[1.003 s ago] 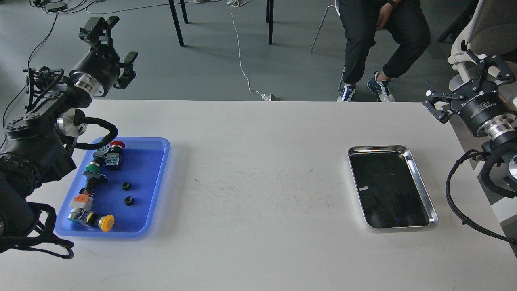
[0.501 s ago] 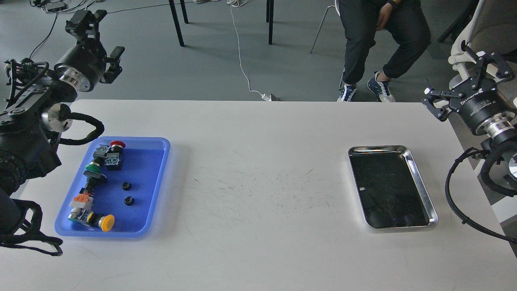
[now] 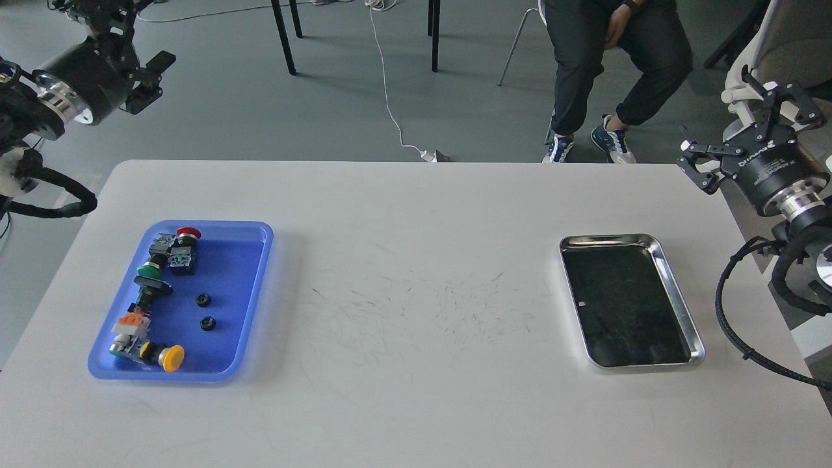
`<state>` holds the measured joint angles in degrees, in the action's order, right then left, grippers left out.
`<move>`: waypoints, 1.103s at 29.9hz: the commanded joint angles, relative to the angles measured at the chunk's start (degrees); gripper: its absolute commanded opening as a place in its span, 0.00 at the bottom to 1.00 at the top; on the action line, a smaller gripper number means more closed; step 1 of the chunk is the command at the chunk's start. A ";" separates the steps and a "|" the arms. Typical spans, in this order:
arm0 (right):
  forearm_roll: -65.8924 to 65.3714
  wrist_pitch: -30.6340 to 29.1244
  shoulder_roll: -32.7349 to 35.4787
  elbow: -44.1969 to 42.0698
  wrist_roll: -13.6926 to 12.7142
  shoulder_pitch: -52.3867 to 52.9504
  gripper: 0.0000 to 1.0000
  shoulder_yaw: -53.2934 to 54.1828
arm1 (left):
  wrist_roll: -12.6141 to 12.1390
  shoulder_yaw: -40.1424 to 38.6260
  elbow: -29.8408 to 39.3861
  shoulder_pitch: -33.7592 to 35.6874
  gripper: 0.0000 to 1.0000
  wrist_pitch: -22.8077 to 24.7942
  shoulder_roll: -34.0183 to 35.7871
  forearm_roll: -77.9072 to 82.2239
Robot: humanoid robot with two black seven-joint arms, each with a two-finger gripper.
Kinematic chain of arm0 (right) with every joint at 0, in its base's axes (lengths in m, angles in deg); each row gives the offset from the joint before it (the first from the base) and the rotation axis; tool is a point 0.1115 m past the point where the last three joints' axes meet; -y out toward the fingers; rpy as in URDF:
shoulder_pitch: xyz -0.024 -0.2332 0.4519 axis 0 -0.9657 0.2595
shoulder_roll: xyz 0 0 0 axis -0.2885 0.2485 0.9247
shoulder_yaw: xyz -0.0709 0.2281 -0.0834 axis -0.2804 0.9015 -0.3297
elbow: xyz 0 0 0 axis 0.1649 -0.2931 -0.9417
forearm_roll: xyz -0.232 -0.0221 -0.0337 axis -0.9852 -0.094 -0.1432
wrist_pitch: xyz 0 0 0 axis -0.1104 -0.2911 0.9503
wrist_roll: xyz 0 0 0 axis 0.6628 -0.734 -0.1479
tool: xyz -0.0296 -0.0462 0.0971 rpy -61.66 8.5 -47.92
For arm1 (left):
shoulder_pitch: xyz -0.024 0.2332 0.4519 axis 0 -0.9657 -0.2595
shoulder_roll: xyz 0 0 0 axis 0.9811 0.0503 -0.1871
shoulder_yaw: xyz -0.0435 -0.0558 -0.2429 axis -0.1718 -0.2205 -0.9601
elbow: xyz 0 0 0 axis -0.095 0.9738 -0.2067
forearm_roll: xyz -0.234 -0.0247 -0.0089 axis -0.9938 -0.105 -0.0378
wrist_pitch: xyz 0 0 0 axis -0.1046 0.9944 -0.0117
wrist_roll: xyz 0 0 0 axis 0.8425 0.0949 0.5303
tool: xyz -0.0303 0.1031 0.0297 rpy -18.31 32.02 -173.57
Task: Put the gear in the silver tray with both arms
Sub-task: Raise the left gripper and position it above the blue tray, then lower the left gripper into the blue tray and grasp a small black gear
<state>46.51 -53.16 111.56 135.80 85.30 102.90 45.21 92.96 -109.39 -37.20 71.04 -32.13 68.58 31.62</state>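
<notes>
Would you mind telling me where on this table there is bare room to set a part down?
The widest free patch is the white table between the blue plastic tray and the shiny silver metal tray. The silver tray's dark bottom is bare too. The blue tray's left side is crowded with push-button switches; two small black gears lie mid-tray, its right part bare.

Left gripper point(image 3: 120, 36) raised far left, jaws spread; right gripper point(image 3: 747, 133) raised far right, jaws spread

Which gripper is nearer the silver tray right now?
The right gripper. It hangs just beyond the silver tray's far right corner, off the table edge. The left gripper is far across the table, past the blue tray, at the upper left.
</notes>
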 commanded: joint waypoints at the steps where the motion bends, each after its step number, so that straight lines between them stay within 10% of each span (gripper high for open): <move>1: 0.10 0.01 -0.01 0.15 0.09 0.12 0.99 0.11 | -0.27 0.02 15.58 -0.80 0.98 -0.01 8.23 3.62; 12: 0.01 0.01 0.08 0.15 -0.17 0.30 0.99 0.02 | 0.61 -0.06 37.93 -8.00 0.98 -0.01 25.47 33.30; 18: -1.22 0.01 0.17 0.07 -0.35 0.30 0.99 0.02 | 2.28 0.72 41.63 -14.06 0.98 -9.27 27.06 51.24; 33: -1.39 0.01 0.17 0.06 -0.44 0.83 0.99 -0.07 | 2.45 13.38 32.25 -20.76 0.95 -33.89 16.44 89.15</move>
<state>45.12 -53.15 111.69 135.86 84.85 103.70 45.13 95.19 -96.88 -0.65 50.39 -64.00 87.66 118.26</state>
